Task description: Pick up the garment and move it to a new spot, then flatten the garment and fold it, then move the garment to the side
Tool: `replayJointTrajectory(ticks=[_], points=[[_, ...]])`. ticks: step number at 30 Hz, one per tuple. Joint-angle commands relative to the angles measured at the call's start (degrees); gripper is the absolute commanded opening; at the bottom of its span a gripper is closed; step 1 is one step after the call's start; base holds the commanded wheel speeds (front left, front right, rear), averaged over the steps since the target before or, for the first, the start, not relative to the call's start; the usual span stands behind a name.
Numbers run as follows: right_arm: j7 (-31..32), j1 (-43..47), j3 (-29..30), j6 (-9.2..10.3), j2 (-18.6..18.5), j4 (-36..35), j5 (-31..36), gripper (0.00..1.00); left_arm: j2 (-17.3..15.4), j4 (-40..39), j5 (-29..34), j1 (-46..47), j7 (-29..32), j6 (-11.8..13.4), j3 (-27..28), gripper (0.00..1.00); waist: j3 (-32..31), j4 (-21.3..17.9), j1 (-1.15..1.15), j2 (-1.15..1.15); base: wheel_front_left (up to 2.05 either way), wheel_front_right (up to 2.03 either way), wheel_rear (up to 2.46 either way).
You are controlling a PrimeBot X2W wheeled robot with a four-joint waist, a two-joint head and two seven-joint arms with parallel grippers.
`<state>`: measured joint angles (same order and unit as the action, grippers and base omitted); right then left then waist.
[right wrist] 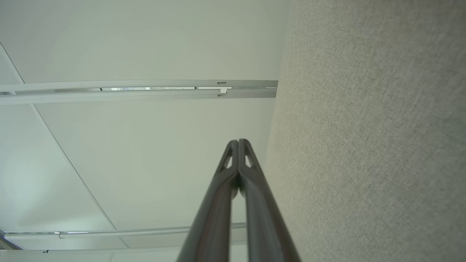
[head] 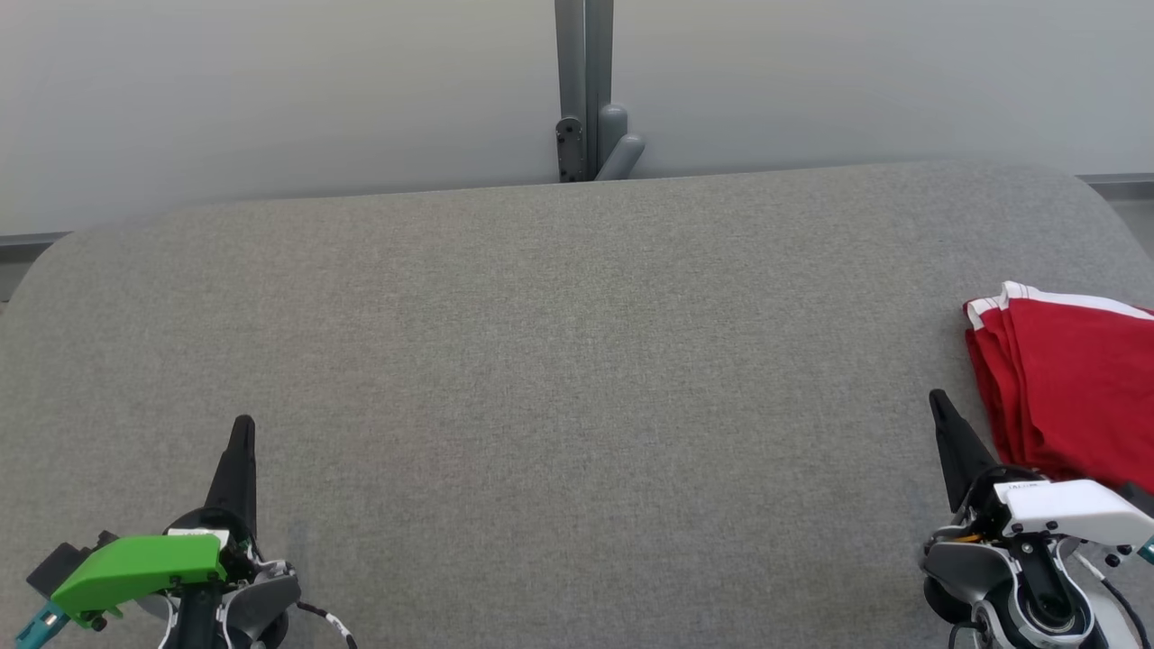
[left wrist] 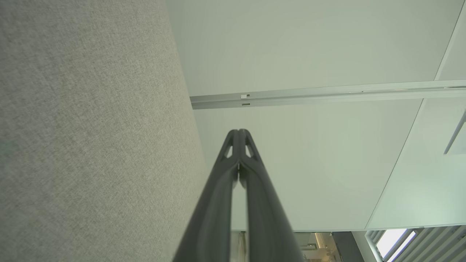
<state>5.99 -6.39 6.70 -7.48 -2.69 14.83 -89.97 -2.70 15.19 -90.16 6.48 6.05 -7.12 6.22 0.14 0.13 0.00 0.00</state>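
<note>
The folded red garment (head: 1077, 388) lay just right of our right gripper (head: 939, 406), far from our left gripper (head: 242, 433); both were pressed together, empty.

The bench (head: 577, 361) under both claws wears a grey woven cloth, matt and faintly rough. The left claw (head: 242, 431) and right claw (head: 939, 401) have dark, matt, smooth plastic fingers (left wrist: 214, 203); behind the left sits a green plastic cover (head: 135, 568), behind the right a glossier white cover (head: 1073, 509). Just beside the right claw lies the garment (head: 1073, 388), soft red cloth with white trim, matt and smooth in its layers.
</note>
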Motion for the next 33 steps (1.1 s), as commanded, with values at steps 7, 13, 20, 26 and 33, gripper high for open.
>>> replayJointTrajectory(ticks=[7,13,20,26,33], points=[[0.7,-1.1,-0.1,-0.02,-0.3,0.1,-2.5,0.00,-0.3,-0.2,-2.2,1.2,0.8,-0.6,0.5,0.00,0.1,-0.1,0.00,0.00,0.00,0.00,0.00],[0.7,-1.0,-0.1,-0.02,-0.3,0.1,-2.5,0.00,-0.3,-0.2,-2.2,1.2,0.8,-0.5,0.5,0.00,0.1,-0.1,0.00,0.00,0.00,0.00,0.00],[0.7,-1.0,-0.1,-0.02,-0.3,0.1,-2.5,0.00,-0.3,-0.2,-2.2,1.2,0.8,-0.5,0.5,0.00,0.1,-0.1,0.00,0.00,0.00,0.00,0.00],[0.7,-1.0,-0.1,-0.02,-0.3,0.1,-2.5,0.00,-0.3,-0.2,-2.2,1.2,0.8,-0.5,0.5,0.00,0.1,-0.1,0.00,0.00,0.00,0.00,0.00],[0.7,-1.0,-0.1,-0.02,-0.3,0.1,-2.5,0.00,-0.3,-0.2,-2.2,1.2,0.8,-0.5,0.5,0.00,0.1,-0.1,0.00,0.00,0.00,0.00,0.00]])
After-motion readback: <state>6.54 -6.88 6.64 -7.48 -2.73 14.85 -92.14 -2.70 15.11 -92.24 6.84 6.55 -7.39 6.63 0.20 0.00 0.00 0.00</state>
